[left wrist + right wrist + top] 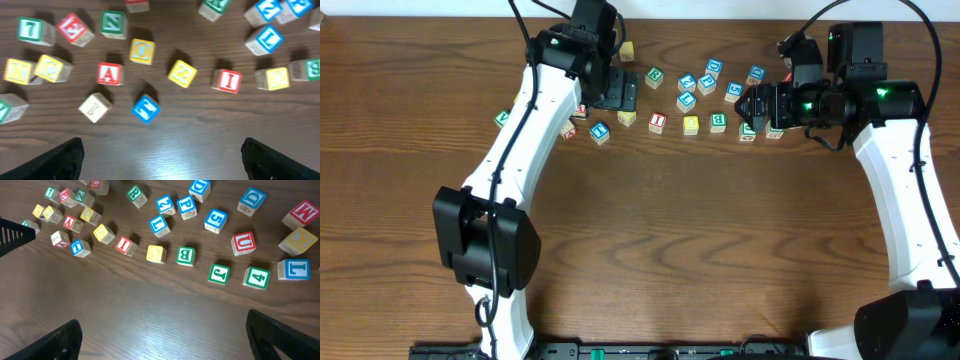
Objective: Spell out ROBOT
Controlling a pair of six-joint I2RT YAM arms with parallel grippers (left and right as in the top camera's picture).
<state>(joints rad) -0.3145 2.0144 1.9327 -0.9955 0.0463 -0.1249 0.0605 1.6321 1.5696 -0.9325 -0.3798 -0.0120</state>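
Nothing spelled yet: all 5 letters loose in the scatter, far side of bench [640,250]. Left pincer [620,92] apart, empty, over pile's left end. One O cube [142,50] lies below it. R cube [136,194] further back, neighbours close. 2nd O [156,253] just beside B cube [185,255]. T cube [292,270], if read right, far right by right pincer [744,105], also apart, empty. Near half of bench bare: room for the row. Far edge close behind pile.

Pale wooden cubes [185,255] with smooth painted faces; dark wood-grain table [150,320] with a soft sheen
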